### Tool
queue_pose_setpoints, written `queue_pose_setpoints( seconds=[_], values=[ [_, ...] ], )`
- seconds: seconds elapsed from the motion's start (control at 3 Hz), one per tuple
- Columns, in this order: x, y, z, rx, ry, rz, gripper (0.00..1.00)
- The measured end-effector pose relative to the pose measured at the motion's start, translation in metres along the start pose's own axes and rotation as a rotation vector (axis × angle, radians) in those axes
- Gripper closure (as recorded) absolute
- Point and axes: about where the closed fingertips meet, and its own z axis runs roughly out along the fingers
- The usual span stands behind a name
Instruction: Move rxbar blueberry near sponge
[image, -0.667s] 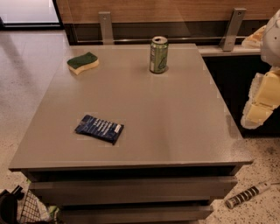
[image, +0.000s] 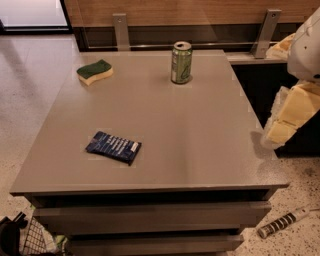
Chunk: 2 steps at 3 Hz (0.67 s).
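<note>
Across most of the view spreads a grey table (image: 200, 140) with drawer fronts below. From the upper right corner the robot's arm (image: 307, 47) angles downward, white shell above. Its pale yellow gripper (image: 286, 120) hangs just off the table's right edge, touching nothing on top (whether it is open or closed I cannot tell). The rxbar blueberry (image: 113, 147) lies flat near the front left, white patch toward the right. A green drink can (image: 181, 62) stands upright at the back centre. The sponge (image: 94, 72) sits at the back left, green side up, well apart from the bar.
</note>
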Motion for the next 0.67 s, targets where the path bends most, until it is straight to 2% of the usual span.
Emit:
queue_pose_setpoints(
  seconds=[0.33, 0.67],
  values=[
    [-0.029, 0.013, 0.018, -0.003, -0.165, 0.022, 0.00],
    [-0.059, 0.021, 0.033, 0.018, -0.347, 0.041, 0.00]
  ],
)
